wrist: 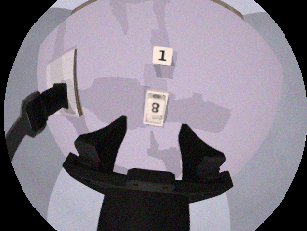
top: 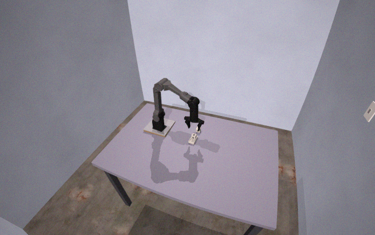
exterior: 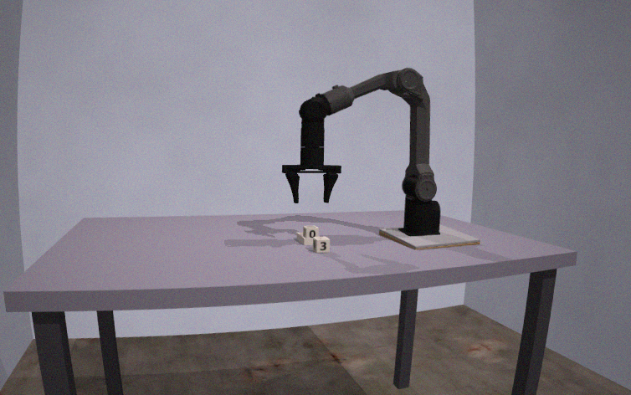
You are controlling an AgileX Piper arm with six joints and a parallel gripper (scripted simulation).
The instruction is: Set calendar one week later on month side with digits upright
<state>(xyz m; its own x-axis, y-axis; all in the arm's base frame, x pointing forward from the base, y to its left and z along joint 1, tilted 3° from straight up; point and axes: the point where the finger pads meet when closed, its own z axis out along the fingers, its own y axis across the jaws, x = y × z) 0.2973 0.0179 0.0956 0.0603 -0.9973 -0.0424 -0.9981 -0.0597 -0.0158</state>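
A small cream tray lies on the purple table and holds one cube. That cube shows 0 on the side facing the exterior camera and 8 on top in the wrist view. The second cube stands on the table outside the tray, close beside it. It shows 3 on its side and 1 on top, and it also shows in the top view. My gripper is open and empty, pointing straight down, well above the tray and cubes. I cannot read the month's name.
The arm's base stands on a flat plate at the table's side, not far from the tray. The table edges are far from the cubes.
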